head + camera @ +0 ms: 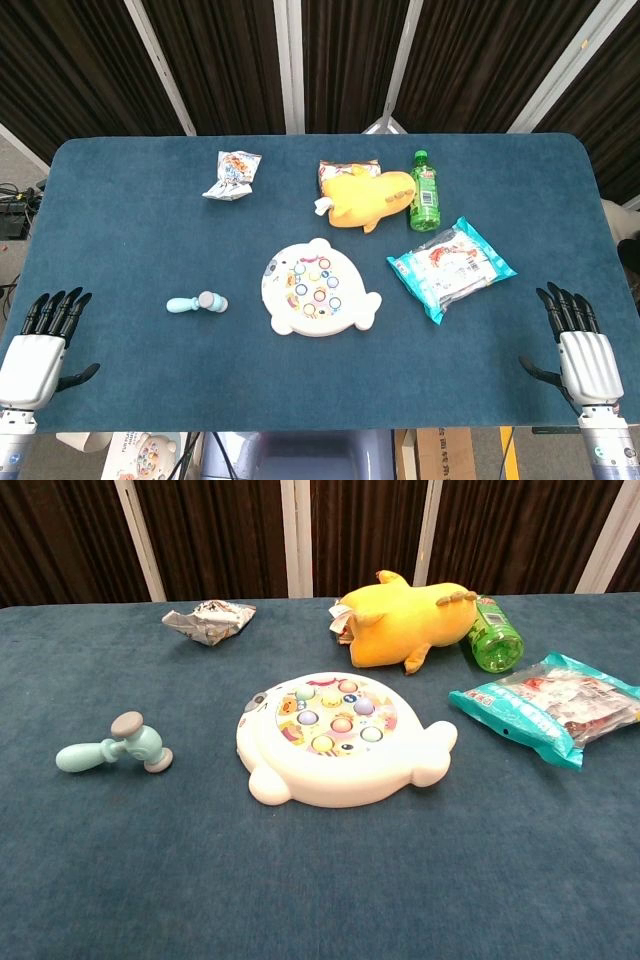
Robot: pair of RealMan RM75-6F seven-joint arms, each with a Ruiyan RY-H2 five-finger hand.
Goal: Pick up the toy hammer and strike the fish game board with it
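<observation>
Nothing of the task is judged done; the toy hammer [197, 302] lies untouched on the table [120, 220], well to the right of the left hand [35, 355], whose fingers [58, 310] are spread and empty; the right hand [580, 350] is likewise empty with its fingers apart; the fish game board [318, 288] lies unstruck between both.

Blue table [120, 240] with toy hammer [198, 303], fish game board [318, 288], plush [368, 197], bottle [425, 190], snack packets [450, 266]

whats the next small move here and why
Probably reach the left robot hand toward the toy hammer. The hammer lies untouched on the table, left of the fish game board, and both robot hands sit open at the near edge, holding nothing.
</observation>
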